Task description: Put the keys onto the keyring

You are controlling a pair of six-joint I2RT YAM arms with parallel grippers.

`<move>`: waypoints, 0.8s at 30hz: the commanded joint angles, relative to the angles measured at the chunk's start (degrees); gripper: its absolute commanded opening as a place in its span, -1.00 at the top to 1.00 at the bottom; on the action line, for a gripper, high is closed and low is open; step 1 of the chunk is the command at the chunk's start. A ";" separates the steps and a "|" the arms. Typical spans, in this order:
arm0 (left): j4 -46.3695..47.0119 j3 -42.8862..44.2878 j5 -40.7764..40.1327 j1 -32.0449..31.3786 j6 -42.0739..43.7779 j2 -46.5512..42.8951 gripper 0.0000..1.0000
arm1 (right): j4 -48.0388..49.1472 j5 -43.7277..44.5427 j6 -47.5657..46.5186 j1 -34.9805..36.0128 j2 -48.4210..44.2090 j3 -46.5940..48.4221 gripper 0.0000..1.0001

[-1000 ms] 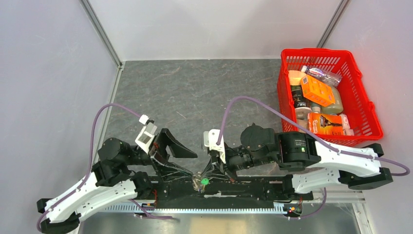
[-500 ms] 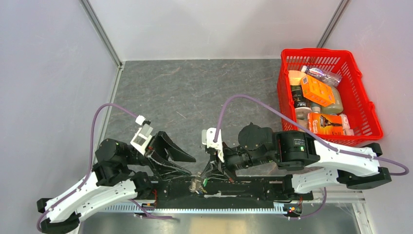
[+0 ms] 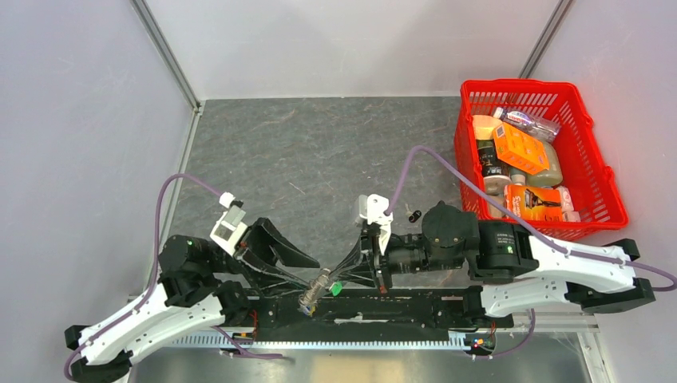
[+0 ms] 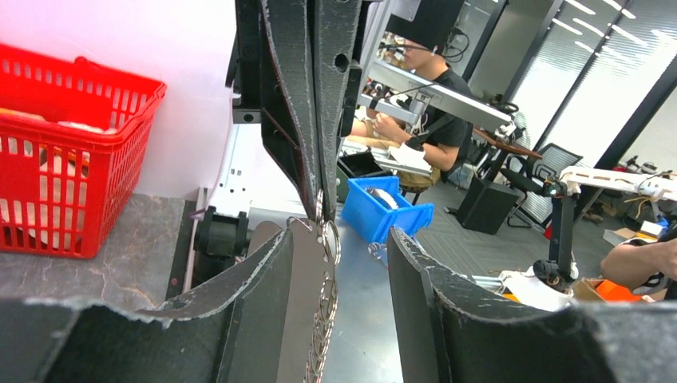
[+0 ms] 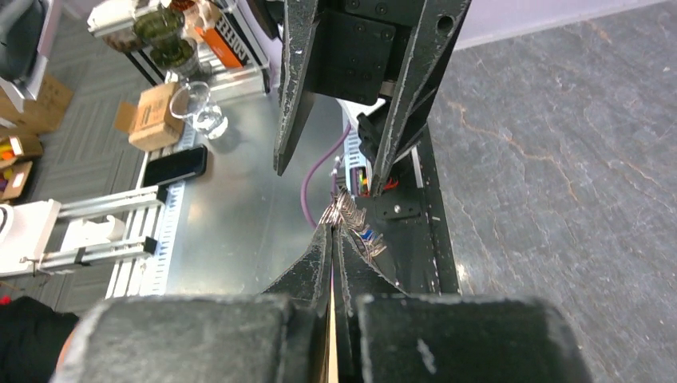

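Observation:
My right gripper [image 3: 342, 279] is shut on the keyring [image 3: 314, 292], whose silver chain hangs out to the left with the bright green tag [image 3: 336, 288] at the tips. In the right wrist view the shut gripper [image 5: 334, 224] pinches the chain [image 5: 343, 209], with a small blue bit [image 5: 366, 235] beside it. My left gripper [image 3: 314, 272] is open, its fingers on either side of the chain. In the left wrist view the chain [image 4: 327, 295] hangs between my open left gripper [image 4: 342, 239]. A small black piece [image 3: 414, 215], perhaps a key, lies on the table.
A red basket [image 3: 603, 179] full of packets and bottles stands at the right; it also shows in the left wrist view [image 4: 120, 120]. The black base rail [image 3: 399, 307] runs under both grippers at the table's near edge.
My right arm has drawn back to the right, uncovering the small black piece. The chain now stretches out to the lower left. My left arm has barely moved, its gripper now partly closed.

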 commanded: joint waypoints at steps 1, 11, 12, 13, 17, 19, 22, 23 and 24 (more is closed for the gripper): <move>6.17 -0.80 -1.84 0.19 -3.08 -1.74 -0.08 | 12.42 2.28 1.62 -0.15 -2.91 -3.40 1.00; 10.09 -2.19 -3.35 0.21 -4.60 -1.43 -0.08 | 27.46 0.80 -1.96 -0.20 -5.47 -12.55 1.00; 10.36 -2.40 -3.41 0.19 -4.70 -1.40 -0.07 | 28.63 0.26 -2.22 -0.15 -5.50 -13.08 1.00; 10.54 -2.63 -3.52 0.19 -4.80 -1.36 -0.08 | 29.32 -0.27 -2.61 -0.15 -5.39 -13.23 1.00; 10.87 -3.00 -3.53 0.18 -4.98 -1.18 -0.07 | 30.07 -1.16 -3.67 -0.16 -4.95 -12.68 1.00; 10.83 -3.20 -3.59 0.21 -4.89 -1.34 -0.07 | 30.77 -1.36 -4.20 -0.15 -4.67 -12.14 1.00; 10.42 -3.35 -3.61 0.19 -4.72 -1.59 -0.06 | 31.02 -1.30 -5.00 -0.15 -4.70 -12.03 1.00; 10.23 -3.33 -3.64 0.17 -4.56 -1.70 -0.06 | 31.11 -1.24 -5.21 -0.16 -4.73 -12.16 1.00; 10.09 -3.32 -3.66 0.19 -4.47 -1.75 -0.06 | 31.21 -1.25 -5.28 -0.14 -4.67 -12.16 1.00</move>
